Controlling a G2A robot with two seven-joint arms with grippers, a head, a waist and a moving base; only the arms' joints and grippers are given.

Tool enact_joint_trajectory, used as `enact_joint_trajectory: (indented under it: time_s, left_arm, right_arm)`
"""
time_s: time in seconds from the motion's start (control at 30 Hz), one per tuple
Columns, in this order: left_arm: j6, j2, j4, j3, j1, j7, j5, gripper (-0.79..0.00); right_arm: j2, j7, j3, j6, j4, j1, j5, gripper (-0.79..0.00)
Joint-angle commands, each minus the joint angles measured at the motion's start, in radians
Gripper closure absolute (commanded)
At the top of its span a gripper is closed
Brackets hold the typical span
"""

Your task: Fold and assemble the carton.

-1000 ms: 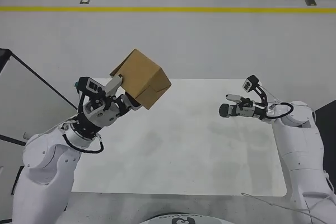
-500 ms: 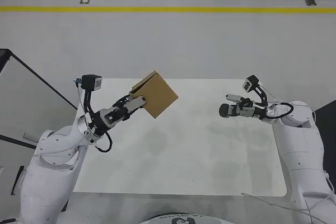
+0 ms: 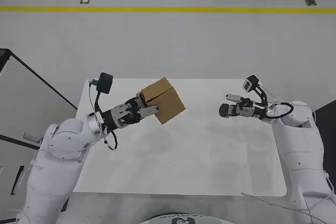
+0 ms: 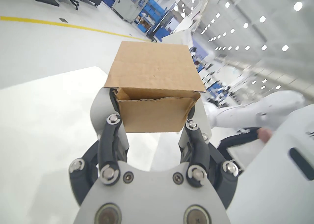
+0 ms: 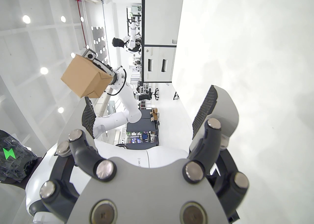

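The left tool (image 3: 148, 108) clenched the carton (image 3: 167, 102) above the counter (image 3: 213, 162). The right tool (image 3: 223, 110) hung released, well apart.

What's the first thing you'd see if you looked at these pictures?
The brown carton jumps out: the left end effector grips it in the air over the left-centre part of the white table. Across the table, the right end effector hangs open with nothing in it.
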Motion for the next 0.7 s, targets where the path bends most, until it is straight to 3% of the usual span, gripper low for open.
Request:
enact_joint_trajectory:
  time_s: [0.0,0.17,0.47,0.53,0.67]
  left_arm:
    - [-0.068,0.0,0.048,0.024,-0.052,-0.004,0.142,0.0]
    - [-0.249,-0.002,0.128,0.108,-0.137,-0.009,0.23,0.0]
    - [-0.258,-0.002,0.12,0.113,-0.135,-0.015,0.265,0.0]
    - [-0.297,-0.004,0.171,0.138,-0.119,0.036,0.206,0.0]
    - [-0.449,0.001,0.249,0.164,-0.158,0.007,0.327,0.0]
  right_arm:
    - [0.0,0.0,0.0,0.0,0.0,0.0,0.0,-0.785]
    - [0.0,0.0,0.0,0.0,0.0,0.0,0.0,-0.785]
    - [0.0,0.0,0.0,0.0,0.0,0.0,0.0,-0.785]
    - [0.0,0.0,0.0,0.0,0.0,0.0,0.0,-0.785]
    - [0.0,0.0,0.0,0.0,0.0,0.0,0.0,-0.785]
